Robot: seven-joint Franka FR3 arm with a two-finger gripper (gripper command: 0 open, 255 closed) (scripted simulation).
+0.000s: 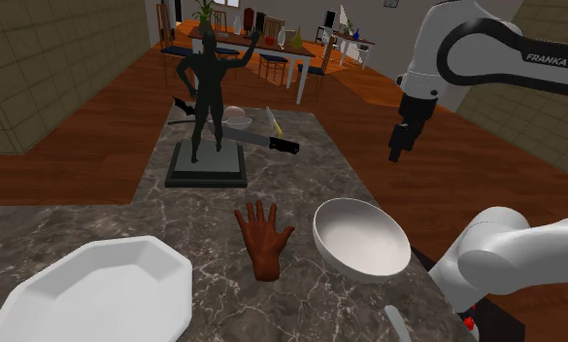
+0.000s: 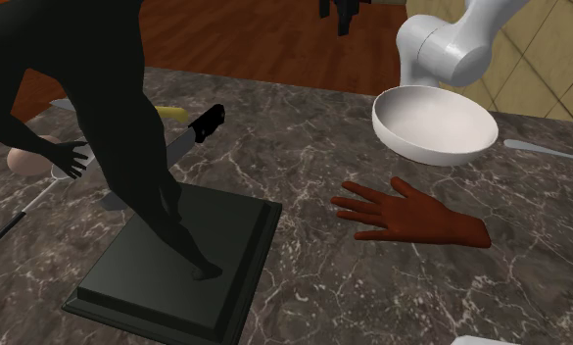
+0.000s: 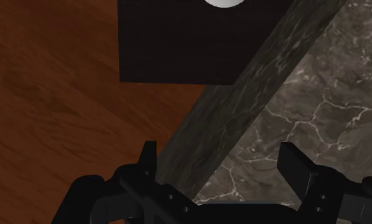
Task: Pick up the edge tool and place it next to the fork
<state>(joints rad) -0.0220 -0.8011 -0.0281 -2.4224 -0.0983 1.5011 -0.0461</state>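
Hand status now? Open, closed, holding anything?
Hand: open, holding nothing; its fingers stand apart above the edge of the counter.

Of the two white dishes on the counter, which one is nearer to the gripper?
The round bowl, beside the brown hand. The eight-sided plate lies much farther from the gripper, at the shoulder view's lower left.
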